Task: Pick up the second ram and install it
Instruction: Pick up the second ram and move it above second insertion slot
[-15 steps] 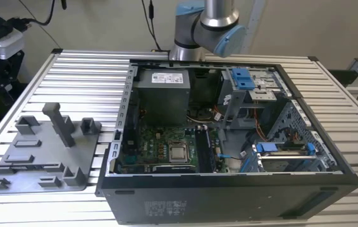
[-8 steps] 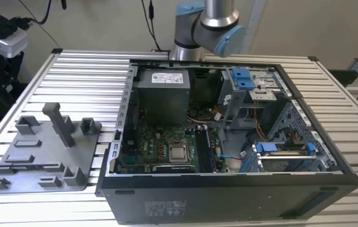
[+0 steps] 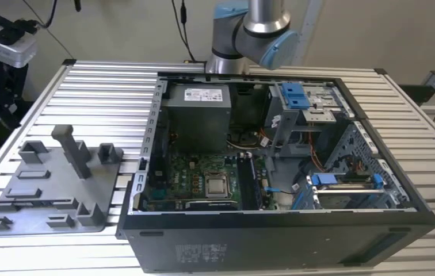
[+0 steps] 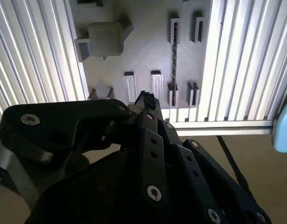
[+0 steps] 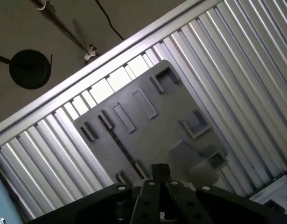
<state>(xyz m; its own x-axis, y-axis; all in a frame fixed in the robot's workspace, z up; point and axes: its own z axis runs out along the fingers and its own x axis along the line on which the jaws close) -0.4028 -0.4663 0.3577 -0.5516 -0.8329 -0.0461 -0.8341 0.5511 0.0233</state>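
Over the slotted aluminium table (image 3: 95, 92), I am hanging my claw (image 4: 145, 97) high above the grey plastic tray (image 3: 106, 190). The tray is sitting near the table's front corner at the exterior view's left, just beside the open computer case (image 3: 279, 241). My fingertips are pressing together and gripping nothing, as both wrist views are showing.

The second ram (image 4: 174, 60) is standing on its long edge in the tray, close to one of the tray's edges. Its ends are tucked between paired upright guides (image 4: 179, 32). By my reading, these are keeping it vertical so a claw can close on its flat sides from above. In the first wrist view the second ram (image 5: 121, 145) is lying offset from my claw (image 5: 159, 169), not directly beneath it. The case is lying with its side off, leaving the motherboard (image 3: 194, 178) exposed for fitting.
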